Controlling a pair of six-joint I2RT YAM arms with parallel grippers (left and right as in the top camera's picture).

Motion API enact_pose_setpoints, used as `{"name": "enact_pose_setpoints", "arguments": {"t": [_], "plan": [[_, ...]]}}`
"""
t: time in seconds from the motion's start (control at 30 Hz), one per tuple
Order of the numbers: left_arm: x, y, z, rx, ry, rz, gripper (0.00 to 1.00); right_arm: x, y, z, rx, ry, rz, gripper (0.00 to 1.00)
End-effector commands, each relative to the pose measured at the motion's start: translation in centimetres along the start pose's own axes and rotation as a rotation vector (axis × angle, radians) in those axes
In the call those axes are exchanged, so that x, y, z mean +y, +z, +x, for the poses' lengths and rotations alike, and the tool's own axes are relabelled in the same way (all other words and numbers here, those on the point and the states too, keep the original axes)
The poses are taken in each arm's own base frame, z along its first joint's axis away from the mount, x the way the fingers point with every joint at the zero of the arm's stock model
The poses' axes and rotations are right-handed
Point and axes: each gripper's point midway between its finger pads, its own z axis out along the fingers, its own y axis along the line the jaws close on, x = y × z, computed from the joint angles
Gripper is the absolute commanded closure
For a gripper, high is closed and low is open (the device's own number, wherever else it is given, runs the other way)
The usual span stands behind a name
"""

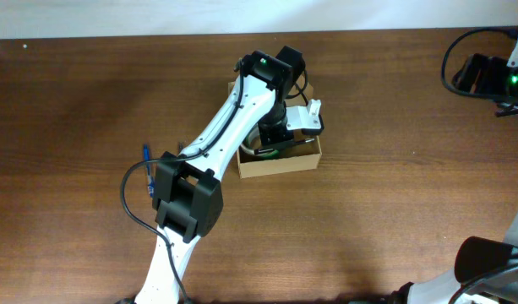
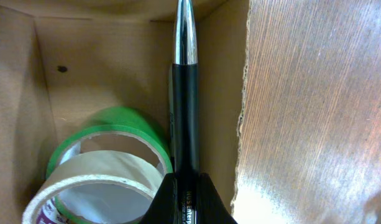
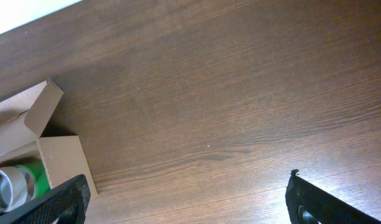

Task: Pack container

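— Any wording legible anywhere?
— None. Tiny white print low on the barrel of the black pen, too small to make out.
— Anything else printed?
— Purple marks inside the core of the white tape roll, cut off by the frame edge, unreadable.
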Motion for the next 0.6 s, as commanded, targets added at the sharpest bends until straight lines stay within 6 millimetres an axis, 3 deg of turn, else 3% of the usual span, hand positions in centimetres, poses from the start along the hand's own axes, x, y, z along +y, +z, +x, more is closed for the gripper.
{"name": "enact_pose_setpoints", "arguments": {"t": [0.0, 0.23, 0.3, 0.37, 0.47, 0.57], "plan": [[-0.7, 1.1, 0.8, 0.035, -0.023, 0.041, 0.98, 0.0, 0.1, -0.1, 0.0, 0.004, -0.007, 0.01], [-1.0, 2.3, 1.6, 0.066, -0.031, 0.065, 0.98, 0.0, 0.1, -0.1, 0.0, 0.004, -0.007, 0.01], [-1.0, 2.3, 1.6, 0.065, -0.031, 0.065, 0.92, 0.0, 0.1, -0.1, 0.0, 0.004, -0.007, 0.01], [-0.7, 2.1, 1.8, 0.078, -0.041, 0.041, 0.79, 0.0, 0.1, -0.1, 0.0, 0.004, -0.007, 0.01], [0.6, -0.1, 1.6, 0.065, -0.107, -0.074, 0.63, 0.0, 0.1, -0.1, 0.0, 0.004, -0.007, 0.01], [0.3, -4.1, 1.1, 0.001, -0.122, -0.153, 0.53, 0.0, 0.1, -0.1, 0.0, 0.004, -0.007, 0.01]]}}
